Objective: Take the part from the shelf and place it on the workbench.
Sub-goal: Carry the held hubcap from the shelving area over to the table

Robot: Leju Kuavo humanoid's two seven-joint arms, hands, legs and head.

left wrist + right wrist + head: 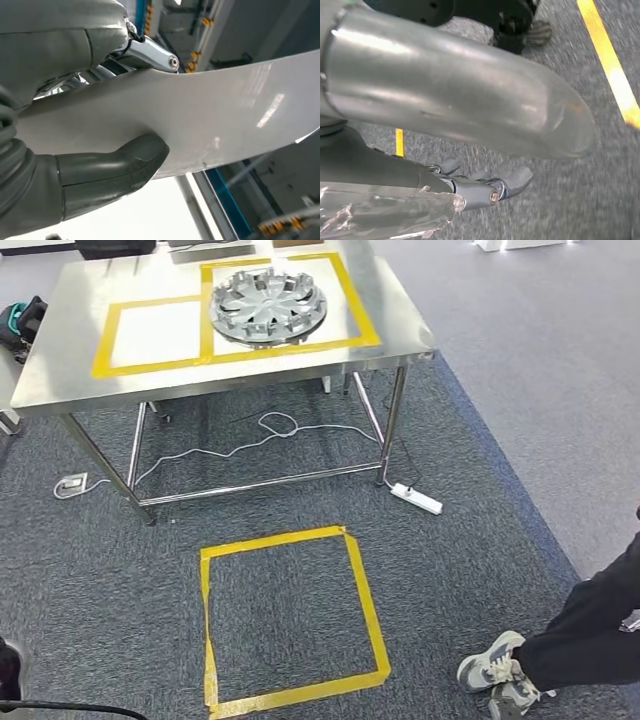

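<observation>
Left hand (pixel 75 125) fingers (pixel 113 167) pinching grey part (pixel 211 125) rim.

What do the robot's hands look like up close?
The left hand has a grey ribbed cover, a thick dark grey thumb and shiny silver metal links joined by a small round pin. The right hand has a smooth, silvery grey rounded thumb, darker fingers and a little brass-coloured pin.

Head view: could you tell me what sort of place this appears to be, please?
Probably an indoor robot test or workshop area: a steel workbench marked with yellow tape squares, a wheel cover lying in one of them, and another tape square on grey carpet as a standing mark.
</observation>
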